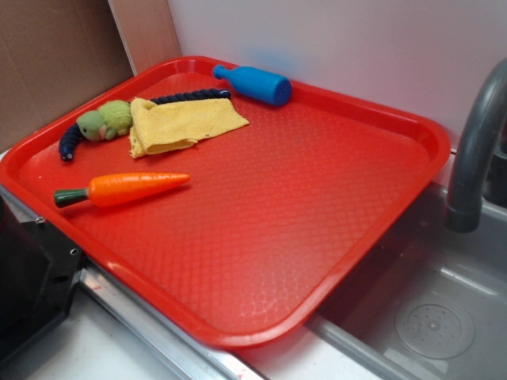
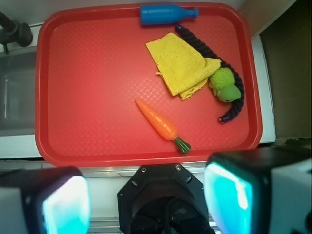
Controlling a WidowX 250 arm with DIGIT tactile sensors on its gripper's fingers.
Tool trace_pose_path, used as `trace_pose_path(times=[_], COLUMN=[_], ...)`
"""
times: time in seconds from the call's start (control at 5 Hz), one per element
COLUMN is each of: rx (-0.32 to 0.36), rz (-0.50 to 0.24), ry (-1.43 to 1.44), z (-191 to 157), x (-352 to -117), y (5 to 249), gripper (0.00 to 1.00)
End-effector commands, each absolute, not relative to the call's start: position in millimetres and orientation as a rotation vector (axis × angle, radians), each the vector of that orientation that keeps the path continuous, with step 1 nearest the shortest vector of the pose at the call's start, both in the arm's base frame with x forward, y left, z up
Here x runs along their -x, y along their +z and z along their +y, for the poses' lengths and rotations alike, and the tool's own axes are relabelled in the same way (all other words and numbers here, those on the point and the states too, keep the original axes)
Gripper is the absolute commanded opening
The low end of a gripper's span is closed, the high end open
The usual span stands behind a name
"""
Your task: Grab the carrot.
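Observation:
An orange toy carrot (image 1: 135, 188) with a green stem lies flat on the red tray (image 1: 317, 206), near its left front edge. In the wrist view the carrot (image 2: 158, 121) lies diagonally in the lower middle of the tray (image 2: 92, 92), stem toward the camera. My gripper (image 2: 146, 204) is open and empty, high above and well short of the carrot, over the robot base. Its two fingers (image 2: 229, 195) frame the bottom of the wrist view. The gripper does not show in the exterior view.
A yellow cloth (image 1: 178, 123), a green plush toy (image 1: 107, 120) with a dark blue rope and a blue toy bottle (image 1: 255, 83) lie at the tray's far side. A sink basin (image 1: 428, 317) and grey faucet (image 1: 475, 150) are at right. The black robot base (image 2: 163, 195) sits below the tray.

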State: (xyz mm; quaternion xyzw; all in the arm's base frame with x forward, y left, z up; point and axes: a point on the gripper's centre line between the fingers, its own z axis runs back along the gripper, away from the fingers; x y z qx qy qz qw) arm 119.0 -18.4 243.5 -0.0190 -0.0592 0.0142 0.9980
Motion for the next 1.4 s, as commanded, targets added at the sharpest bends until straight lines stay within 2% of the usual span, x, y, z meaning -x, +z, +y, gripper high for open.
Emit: trace_pose_path(times=[0.0, 0.2, 0.4, 0.6, 0.8, 1.0, 1.2], rx=[0.038, 0.099, -0.009, -0.015, -0.038, 0.045, 0.017], rz=[-0.119, -0.092, -0.072, -0.046, 0.072, 0.059, 0.069], ry=[0.028, -0.08, -0.173, -0.244, -0.327, -0.397, -0.401], z=[-18.4, -1.7, -1.3, 4.2, -0.4, 2.2, 0.6], x=[-119.0, -132.2, -133.5, -138.3, -148.4, -153.2, -154.3], y=[243.5, 193.5, 145.6, 95.5, 45.2, 6.5, 6.4], gripper=[1.0, 1.0, 1.0, 1.0, 1.0, 1.0, 0.0])
